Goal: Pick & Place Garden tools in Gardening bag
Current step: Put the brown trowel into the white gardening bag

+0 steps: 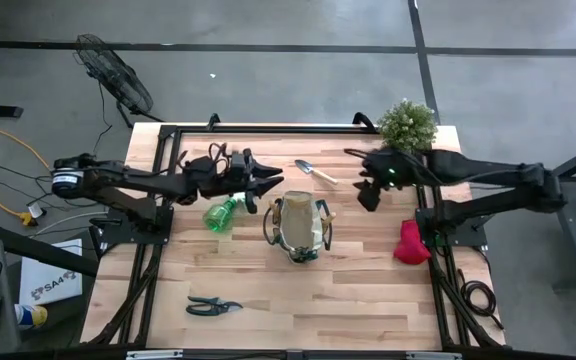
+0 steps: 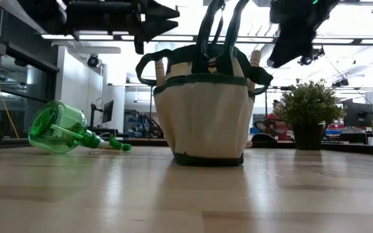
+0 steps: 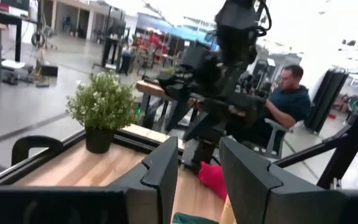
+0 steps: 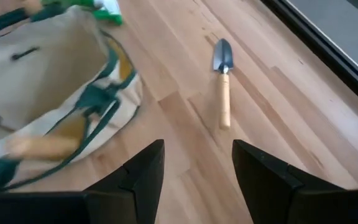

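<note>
From above, the bag (image 1: 299,228) stands mid-desk with the trowel (image 1: 314,172) lying between it and the right gripper (image 1: 367,196), whose empty jaws stand apart, while bottle (image 1: 223,213), glove (image 1: 410,243) and pruners (image 1: 213,306) lie loose around it. At desk level, the left gripper (image 2: 164,18) hangs by the bag's handles (image 2: 220,26), jaws empty and part open, and could snag them. In the right wrist view the thin, flat trowel (image 4: 223,83) could slip from a shallow pinch

Only one readable mark — "SAA" on a white box (image 1: 50,287) on the floor, left of the table.
</note>
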### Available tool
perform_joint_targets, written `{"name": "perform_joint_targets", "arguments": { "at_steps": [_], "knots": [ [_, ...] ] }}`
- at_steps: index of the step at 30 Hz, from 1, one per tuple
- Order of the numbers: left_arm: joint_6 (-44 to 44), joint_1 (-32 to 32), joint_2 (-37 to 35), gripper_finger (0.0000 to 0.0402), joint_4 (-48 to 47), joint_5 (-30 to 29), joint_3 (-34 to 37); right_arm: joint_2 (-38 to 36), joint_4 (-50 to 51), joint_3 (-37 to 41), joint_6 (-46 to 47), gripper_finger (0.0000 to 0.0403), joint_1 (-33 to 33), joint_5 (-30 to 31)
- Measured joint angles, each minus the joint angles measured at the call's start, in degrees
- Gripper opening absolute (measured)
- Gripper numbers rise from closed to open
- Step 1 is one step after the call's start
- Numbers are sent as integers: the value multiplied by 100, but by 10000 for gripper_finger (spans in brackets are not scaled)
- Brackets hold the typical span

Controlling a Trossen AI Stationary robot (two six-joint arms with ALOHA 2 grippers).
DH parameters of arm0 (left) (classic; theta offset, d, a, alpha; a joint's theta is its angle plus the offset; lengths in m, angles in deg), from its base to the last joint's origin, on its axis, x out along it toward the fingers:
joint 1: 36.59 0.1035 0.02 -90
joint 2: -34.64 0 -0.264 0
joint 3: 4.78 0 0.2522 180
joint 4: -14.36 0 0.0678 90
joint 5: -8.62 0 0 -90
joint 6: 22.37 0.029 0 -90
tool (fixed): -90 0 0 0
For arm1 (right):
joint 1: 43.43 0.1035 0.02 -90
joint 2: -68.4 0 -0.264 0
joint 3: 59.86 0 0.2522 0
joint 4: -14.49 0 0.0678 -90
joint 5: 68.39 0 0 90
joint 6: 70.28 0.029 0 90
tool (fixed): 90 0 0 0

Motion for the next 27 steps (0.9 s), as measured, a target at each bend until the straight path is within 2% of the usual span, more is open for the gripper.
{"name": "perform_joint_targets", "arguments": {
  "at_steps": [10, 18, 27],
  "knots": [
    [92, 0, -531, 115, -2215, -4, -795, 1194, -996, 0, -96, 181, -1189, -1192],
    [226, 121, -954, 115, -2957, -323, -814, 1945, -1307, 0, -231, 181, -1502, -1329],
    [218, 927, -1404, 115, -3436, 182, -816, 2341, -1779, 0, -385, 181, -1680, -1324]
  ]
}}
